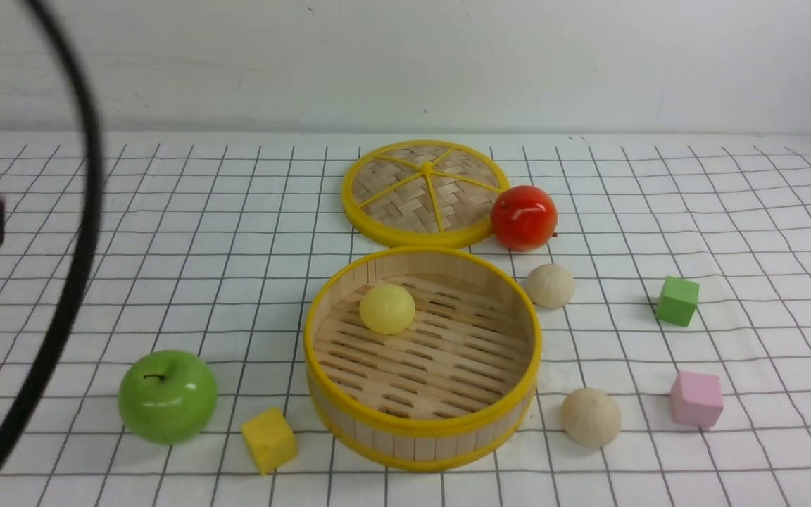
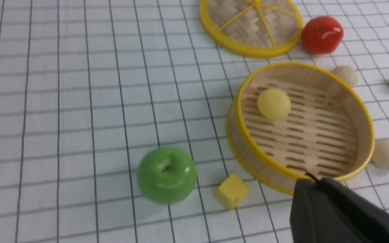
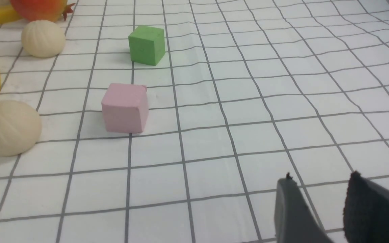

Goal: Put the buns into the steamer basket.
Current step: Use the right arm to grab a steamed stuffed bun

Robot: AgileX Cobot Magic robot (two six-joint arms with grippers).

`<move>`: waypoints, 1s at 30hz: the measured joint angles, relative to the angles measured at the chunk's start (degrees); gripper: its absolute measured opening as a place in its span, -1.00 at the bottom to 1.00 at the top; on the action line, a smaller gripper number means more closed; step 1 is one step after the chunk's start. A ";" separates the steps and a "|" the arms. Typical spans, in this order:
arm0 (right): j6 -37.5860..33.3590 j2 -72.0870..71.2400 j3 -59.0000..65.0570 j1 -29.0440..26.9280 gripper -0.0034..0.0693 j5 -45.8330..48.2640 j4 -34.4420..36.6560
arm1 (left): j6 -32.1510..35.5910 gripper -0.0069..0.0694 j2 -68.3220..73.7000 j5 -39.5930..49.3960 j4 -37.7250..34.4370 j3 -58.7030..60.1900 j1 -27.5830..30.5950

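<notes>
The steamer basket stands at the centre front, also in the left wrist view. A smooth pale yellow bun lies inside it. One beige bun lies on the cloth beside the basket's far right rim. Another beige bun lies at its near right. My left gripper is shut and empty, raised on the basket's near side. My right gripper is open and empty over bare cloth, away from both beige buns.
A woven lid lies behind the basket with a red fruit beside it. A green apple and a yellow cube sit front left. A green cube and a pink cube sit right. A black cable hangs at the left.
</notes>
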 joint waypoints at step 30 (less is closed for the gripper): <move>0.05 0.00 0.00 0.00 -0.25 0.00 -0.01 | -10.60 -0.85 -23.38 -3.90 3.67 21.11 0.00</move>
